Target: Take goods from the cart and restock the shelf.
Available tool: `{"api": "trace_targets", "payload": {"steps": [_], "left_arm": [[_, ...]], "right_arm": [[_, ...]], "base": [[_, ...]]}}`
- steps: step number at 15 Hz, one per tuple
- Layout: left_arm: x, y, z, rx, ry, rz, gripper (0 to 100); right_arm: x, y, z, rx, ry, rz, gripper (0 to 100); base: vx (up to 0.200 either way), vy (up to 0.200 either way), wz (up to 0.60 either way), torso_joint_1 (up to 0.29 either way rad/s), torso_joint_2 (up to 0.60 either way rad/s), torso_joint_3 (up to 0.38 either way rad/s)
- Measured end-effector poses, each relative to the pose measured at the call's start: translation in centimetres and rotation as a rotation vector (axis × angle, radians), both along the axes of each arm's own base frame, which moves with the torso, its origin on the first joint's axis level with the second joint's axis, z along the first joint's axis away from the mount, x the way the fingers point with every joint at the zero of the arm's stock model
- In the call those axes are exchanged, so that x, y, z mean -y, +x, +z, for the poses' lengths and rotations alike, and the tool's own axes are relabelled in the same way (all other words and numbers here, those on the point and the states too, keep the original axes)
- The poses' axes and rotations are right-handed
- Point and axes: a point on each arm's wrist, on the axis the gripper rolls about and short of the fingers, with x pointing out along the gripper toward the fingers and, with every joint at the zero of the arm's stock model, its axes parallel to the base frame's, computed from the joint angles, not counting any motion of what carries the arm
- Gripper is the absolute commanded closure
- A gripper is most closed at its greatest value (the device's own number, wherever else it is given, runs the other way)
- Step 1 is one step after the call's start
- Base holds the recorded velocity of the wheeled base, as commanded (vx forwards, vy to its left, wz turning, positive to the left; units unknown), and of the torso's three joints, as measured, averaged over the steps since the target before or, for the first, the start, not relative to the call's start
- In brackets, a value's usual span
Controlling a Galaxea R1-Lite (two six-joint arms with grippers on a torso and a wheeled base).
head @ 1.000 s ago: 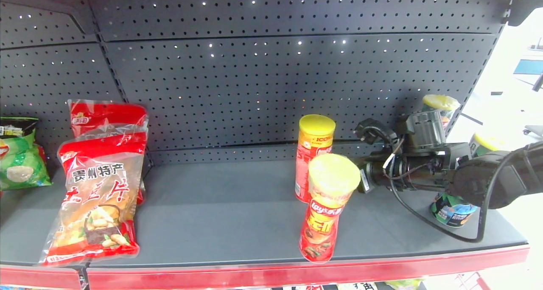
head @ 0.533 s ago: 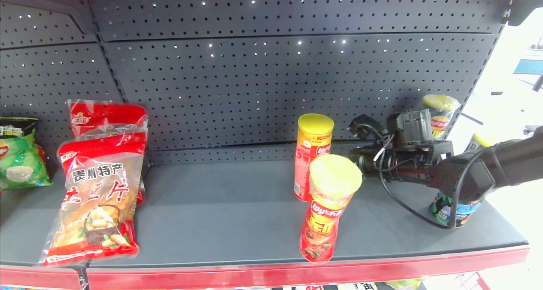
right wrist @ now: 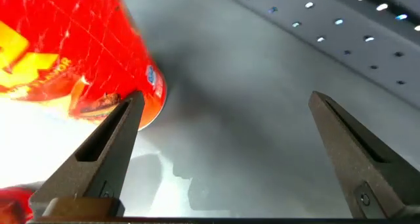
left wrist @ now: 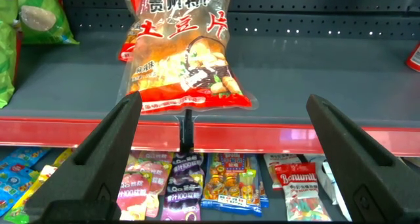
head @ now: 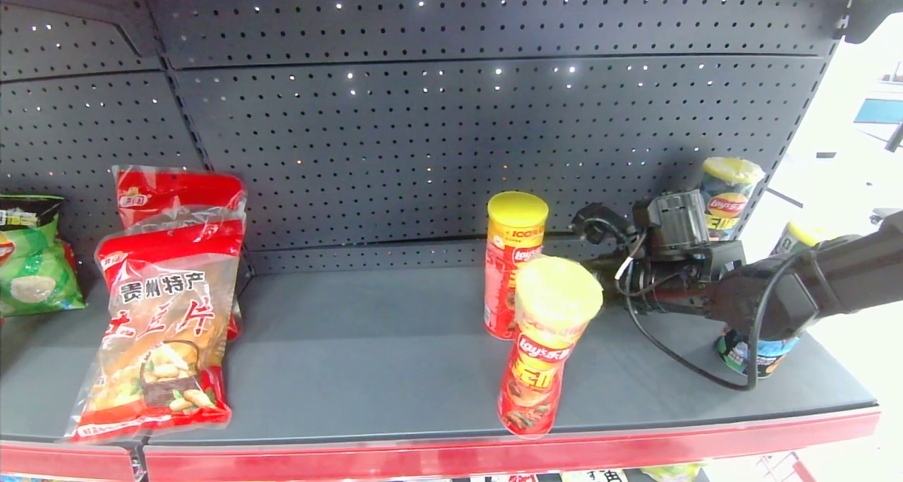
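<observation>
**Red cans stand on the grey shelf, both grippers spread wide**

Green chip bag (head: 32, 263) leans at the far left of the grey shelf (head: 367, 355). Beside it the front red bag (head: 162, 327) leans back on the rear red bag (head: 180, 193), which rests against the perforated back panel (head: 423, 150). The left gripper (left wrist: 224, 100) hangs in front of the shelf's red front edge (left wrist: 275, 135), facing the front red bag. Its fingers are spread wide with nothing between them. Below that edge, a lower shelf holds rows of small sweet packets (left wrist: 230, 184).

Right of centre, the rear red can (head: 513, 263) stands upright with a yellow lid, close to the back panel. The front red can (head: 547, 341) stands just before it and slightly to the right, near the front edge. In the head view its pale lid overlaps the rear can's side.

The right arm comes in from the right, above the shelf floor, and its tip is hidden behind the front can's lid. The right wrist view shows the right gripper (right wrist: 226, 100) with its fingers far apart and only bare shelf between them. A red can's base, most likely the rear one, sits outside one finger at its tip. Whether they touch cannot be told.

At the far right, a dark-labelled can (head: 730, 189) with a yellow lid stands in the back corner. A second dark can (head: 758, 351) stands nearer the front, partly hidden behind the arm.
</observation>
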Motion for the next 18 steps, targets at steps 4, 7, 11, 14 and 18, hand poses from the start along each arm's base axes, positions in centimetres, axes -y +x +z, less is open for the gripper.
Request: {"api": "trace_targets", "payload": {"steps": [4,7,11,14,18], "left_arm": [[0.0,0.0,0.0,0.0,0.0,0.0,0],[0.0,0.0,0.0,0.0,0.0,0.0,0],[0.0,0.0,0.0,0.0,0.0,0.0,0],[0.0,0.0,0.0,0.0,0.0,-0.001,0],[0.0,0.0,0.0,0.0,0.0,0.0,0]], "right_arm": [[-0.1,-0.4,0.2,0.001,0.001,0.007,0],[0.1,-0.7,0.3,-0.002,0.0,0.005,0],[0.9,-1.0,0.2,-0.008,-0.003,-0.014,0],[2.6,-1.6,0.7,-0.003,-0.005,-0.056,0],[4.4,-4.1,2.6,0.034,0.008,-0.087,0]], "base": [[0.0,0.0,0.0,0.0,0.0,0.0],[0.0,0.0,0.0,0.0,0.0,0.0],[0.0,0.0,0.0,0.0,0.0,0.0],[0.0,0.0,0.0,0.0,0.0,0.0],[0.0,0.0,0.0,0.0,0.0,0.0]]}}
